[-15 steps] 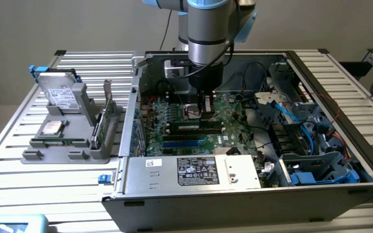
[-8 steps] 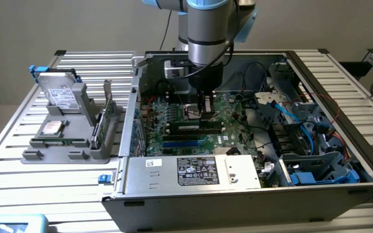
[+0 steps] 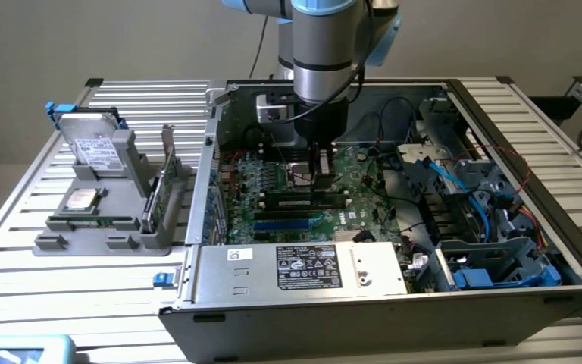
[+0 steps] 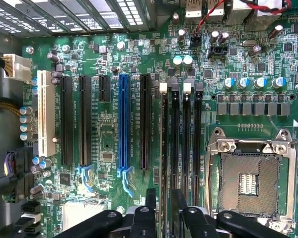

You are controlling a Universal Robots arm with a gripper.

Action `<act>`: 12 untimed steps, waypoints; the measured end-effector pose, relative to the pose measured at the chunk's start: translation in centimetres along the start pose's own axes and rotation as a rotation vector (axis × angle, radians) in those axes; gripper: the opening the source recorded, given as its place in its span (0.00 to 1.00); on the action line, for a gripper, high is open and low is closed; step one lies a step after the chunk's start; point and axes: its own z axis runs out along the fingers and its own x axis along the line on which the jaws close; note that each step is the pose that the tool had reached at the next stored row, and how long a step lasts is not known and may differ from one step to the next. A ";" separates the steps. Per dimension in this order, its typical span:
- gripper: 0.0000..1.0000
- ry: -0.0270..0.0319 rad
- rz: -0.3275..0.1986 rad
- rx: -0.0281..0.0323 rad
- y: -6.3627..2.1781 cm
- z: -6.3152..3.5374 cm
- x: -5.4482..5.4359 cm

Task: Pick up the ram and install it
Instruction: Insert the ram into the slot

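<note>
Plain wall, seemingly beige; slatted metal table

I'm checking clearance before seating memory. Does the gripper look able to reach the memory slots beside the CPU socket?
Probably yes: the gripper hangs right over the memory slots, and no cable or card crosses them.

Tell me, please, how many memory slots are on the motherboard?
4. The memory slots run side by side between a long black expansion slot and the CPU socket, in that order: first, second, third, fourth. The gripper hides one end of each.
</note>
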 end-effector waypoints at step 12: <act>0.27 -0.0001 -0.003 -0.0166 -1.39 -1.82 0.8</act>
